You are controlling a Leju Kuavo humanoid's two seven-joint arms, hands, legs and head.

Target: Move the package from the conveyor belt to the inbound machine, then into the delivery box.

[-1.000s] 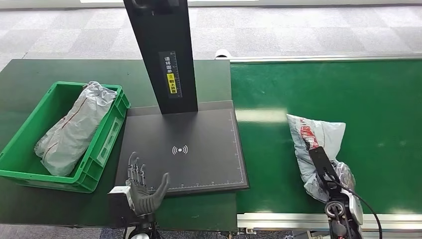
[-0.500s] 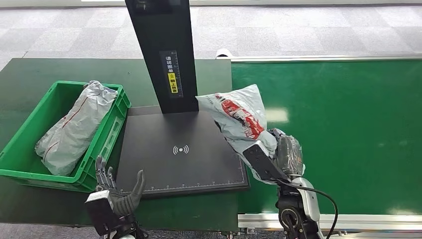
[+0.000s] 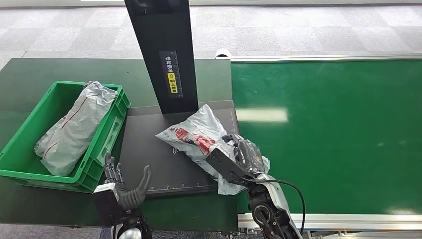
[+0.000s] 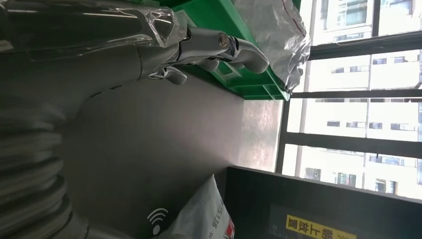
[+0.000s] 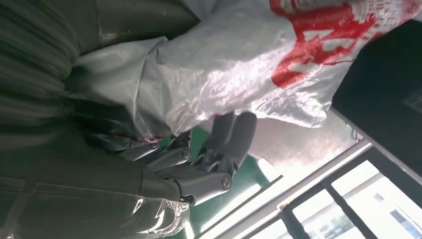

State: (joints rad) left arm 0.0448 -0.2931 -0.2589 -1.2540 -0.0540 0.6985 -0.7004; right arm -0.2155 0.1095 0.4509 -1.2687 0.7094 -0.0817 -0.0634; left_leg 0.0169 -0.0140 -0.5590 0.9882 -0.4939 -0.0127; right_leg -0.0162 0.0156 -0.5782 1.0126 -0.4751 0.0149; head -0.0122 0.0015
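A grey plastic package (image 3: pixel 196 137) with red print lies over the black scan plate (image 3: pixel 149 159) of the inbound machine, and my right hand (image 3: pixel 244 159) grips its near end. In the right wrist view the package (image 5: pixel 259 74) drapes over my right hand's fingers (image 5: pixel 199 164). My left hand (image 3: pixel 124 186) hovers open at the plate's front left corner, fingers apart and holding nothing; the left wrist view shows its fingers (image 4: pixel 219 47) beside the green delivery box (image 4: pixel 234 74). The package's edge (image 4: pixel 204 214) lies by the plate's wireless symbol.
The green delivery box (image 3: pixel 102 149) at the left holds another grey package (image 3: pixel 74 127). The machine's black post (image 3: pixel 161 55) rises behind the plate. The green conveyor belt (image 3: pixel 328 129) stretches to the right, with a metal rail along its front edge.
My right hand has carried the package from the conveyor leftward and down onto the scan plate. My left hand has shifted slightly but stays open near the plate's front left corner.
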